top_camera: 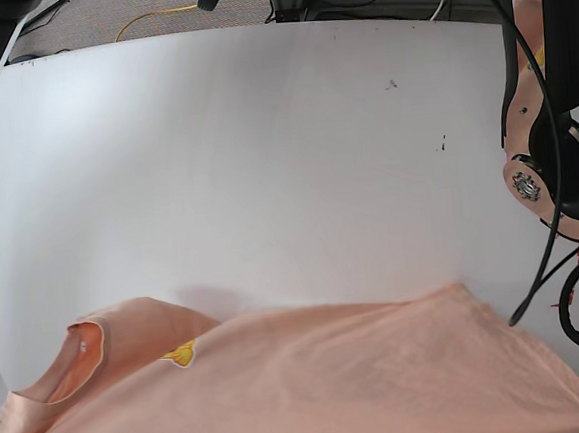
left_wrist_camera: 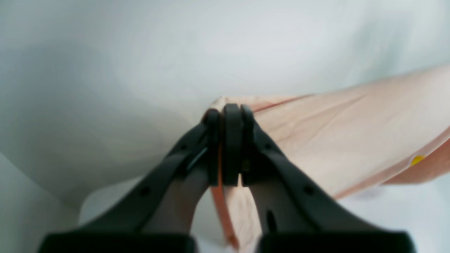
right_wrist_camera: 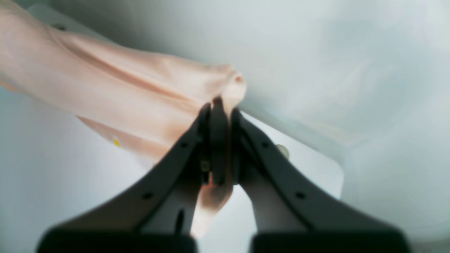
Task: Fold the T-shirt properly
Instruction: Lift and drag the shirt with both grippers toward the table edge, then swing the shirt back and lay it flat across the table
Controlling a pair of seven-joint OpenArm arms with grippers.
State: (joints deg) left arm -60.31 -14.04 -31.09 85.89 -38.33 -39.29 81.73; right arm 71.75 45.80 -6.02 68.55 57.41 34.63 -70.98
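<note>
The peach-pink T-shirt [top_camera: 323, 384] is stretched across the near edge of the white table [top_camera: 265, 158], its collar [top_camera: 75, 359] at the left and the yellow patch [top_camera: 182, 354] beside it. My left gripper [left_wrist_camera: 228, 110] is shut on a corner of the T-shirt [left_wrist_camera: 334, 140] and holds it above the table. My right gripper [right_wrist_camera: 218, 105] is shut on another bunched corner of the T-shirt [right_wrist_camera: 133, 91]. The patch also shows in the left wrist view [left_wrist_camera: 417, 160] and the right wrist view [right_wrist_camera: 116, 142]. Both grippers are mostly out of frame in the base view.
A robot arm with dangling black cables [top_camera: 539, 137] stands at the table's right edge. Cables, one yellow [top_camera: 153, 17], lie on the floor behind the table. Small dark marks [top_camera: 391, 84] dot the tabletop. A rounded table corner [right_wrist_camera: 316, 165] lies under the right gripper.
</note>
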